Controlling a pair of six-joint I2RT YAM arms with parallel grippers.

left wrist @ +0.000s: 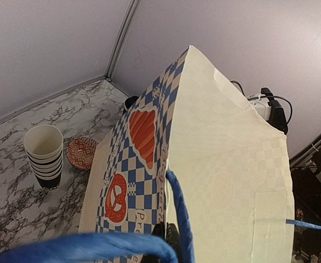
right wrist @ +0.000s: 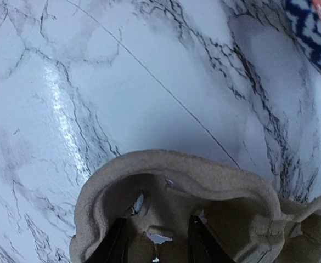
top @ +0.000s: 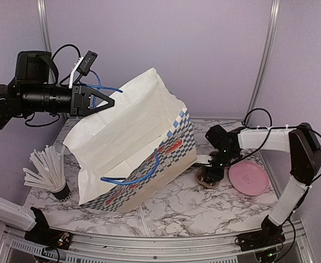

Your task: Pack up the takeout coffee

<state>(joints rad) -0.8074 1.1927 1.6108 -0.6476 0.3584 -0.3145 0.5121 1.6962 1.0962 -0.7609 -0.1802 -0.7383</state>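
Top external view: a marble table (top: 204, 211) carries a large white paper bag (top: 133, 137) with a blue checked face. The bag is tilted, its mouth turned away from the right arm. The left gripper (top: 108, 101), raised above the table's far left, is clamped on the bag's upper blue handle (top: 112, 88), and the second handle hangs against the printed face. A pink plate (top: 248, 178) lies at the right, apart from the bag. A black cup of pale sticks (top: 48, 170) stands at the left, just beside the bag. The right gripper (top: 214, 171) sits low over a brown pulp cup tray (top: 208, 181) beside the bag. Right wrist view: its two dark fingers (right wrist: 118, 244) stand a moderate gap apart inside the tray's hollow, tips cut off, so a pinch cannot be told. Left wrist view: a stack of white-rimmed cups (left wrist: 45, 156) stands beside a small red patterned dish (left wrist: 82, 153). The coffee cup's place cannot be told from any view.
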